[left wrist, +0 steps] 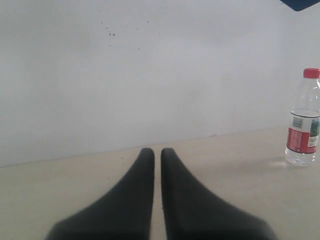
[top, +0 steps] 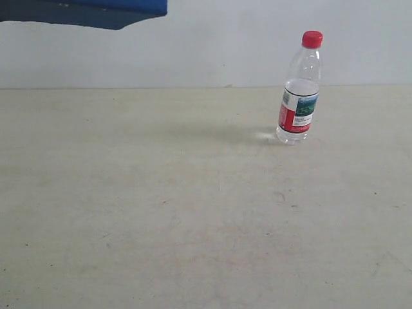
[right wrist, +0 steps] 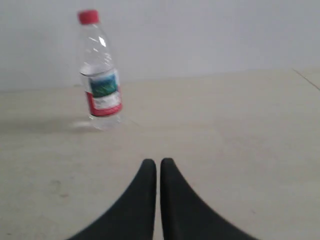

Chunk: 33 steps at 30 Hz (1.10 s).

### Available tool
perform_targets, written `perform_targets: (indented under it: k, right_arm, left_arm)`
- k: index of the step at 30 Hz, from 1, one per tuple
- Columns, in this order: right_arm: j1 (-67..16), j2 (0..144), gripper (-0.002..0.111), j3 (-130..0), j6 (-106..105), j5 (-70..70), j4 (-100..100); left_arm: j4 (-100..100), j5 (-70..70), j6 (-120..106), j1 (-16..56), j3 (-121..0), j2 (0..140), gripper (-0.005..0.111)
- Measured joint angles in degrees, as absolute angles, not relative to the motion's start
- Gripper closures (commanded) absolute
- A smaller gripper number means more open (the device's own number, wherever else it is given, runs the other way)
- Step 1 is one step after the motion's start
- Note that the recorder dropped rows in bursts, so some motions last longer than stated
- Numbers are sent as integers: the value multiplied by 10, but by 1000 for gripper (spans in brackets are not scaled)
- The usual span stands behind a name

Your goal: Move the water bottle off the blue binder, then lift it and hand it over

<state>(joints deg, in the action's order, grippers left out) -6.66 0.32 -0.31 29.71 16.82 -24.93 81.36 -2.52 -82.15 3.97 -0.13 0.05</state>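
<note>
1. Step in hand: the small clear plastic water bottle with the red screw cap and red, white and green label (top: 299,96) stands upright on the pale table top (top: 193,225), with no binder under it. On that evidence, you may count the clearing step as done.
2. The flat bright blue binder (top: 96,13) shows only as a blue edge in the upper left corner of the exterior view. It sits above the table line and well apart from the bottle. Whatever holds it there is out of frame, so I cannot tell what it is.
3. The left black pincer (left wrist: 157,150) is clenched, its fingertips almost touching with nothing between them. The right black pincer (right wrist: 158,161) is likewise clenched and empty.
4. The bottle is on the right side of the table. It stands ahead of the right pincer and off its centre line, well apart from it. It is farther still from the left pincer, at the margin of the left wrist view.
5. Next move, as a judgement: neither pincer carries the binder, so the lift and handover rest with whatever holds it out of frame. If the lift falls to you, release a pincer first and steer clear of the bottle, which is tall and light and likely to tip.
</note>
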Motion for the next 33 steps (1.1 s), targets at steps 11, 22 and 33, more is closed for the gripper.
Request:
perform_targets:
  k: [11, 22, 33]
  right_arm:
    - [-35, 2, 108, 0, 274, 220, -233]
    - [-46, 2, 108, 0, 176, 35, -109]
    - [-46, 2, 108, 0, -67, 194, 91]
  left_arm:
    - [814, -25, -821, 40, -1, 1, 102]
    - [814, -25, -821, 40, -1, 1, 102]
    - [814, -25, -821, 40, -1, 1, 102]
